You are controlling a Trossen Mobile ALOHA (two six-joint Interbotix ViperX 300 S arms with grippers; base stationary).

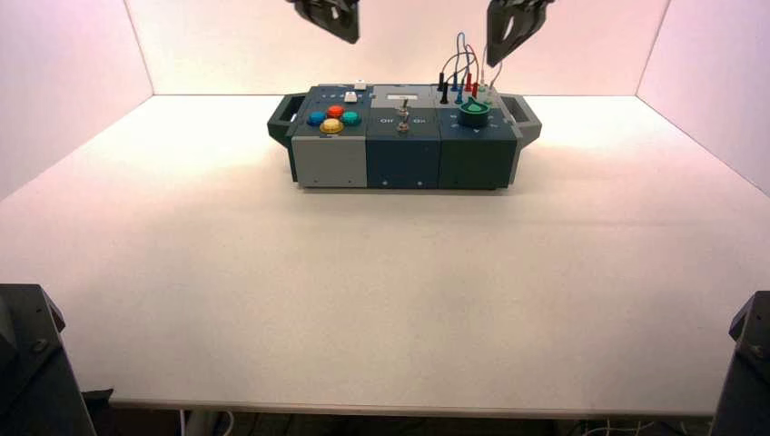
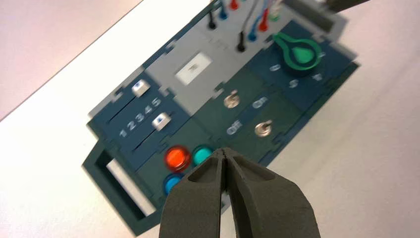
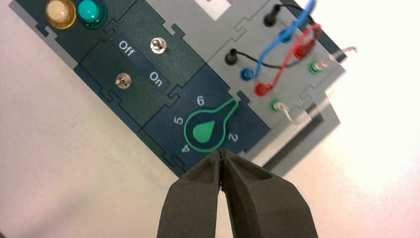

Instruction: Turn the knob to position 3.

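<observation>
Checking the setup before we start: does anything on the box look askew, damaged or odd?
Nothing stands out. The box sits flat on the table, wires plugged in, knob intact. Both pincers, left and right, hang shut above it.

The box (image 1: 404, 145) is sitting in the upper middle of the high view, on the table (image 1: 381, 300). The buttons (image 1: 333, 119) are lying at its left end, the toggle switch (image 1: 402, 124) in the middle and the knob (image 1: 473, 113) at its right end. The wires (image 1: 463, 68) are standing just above the knob, and both grippers, left (image 1: 329, 16) and right (image 1: 516, 25), are hanging along the top edge.
</observation>
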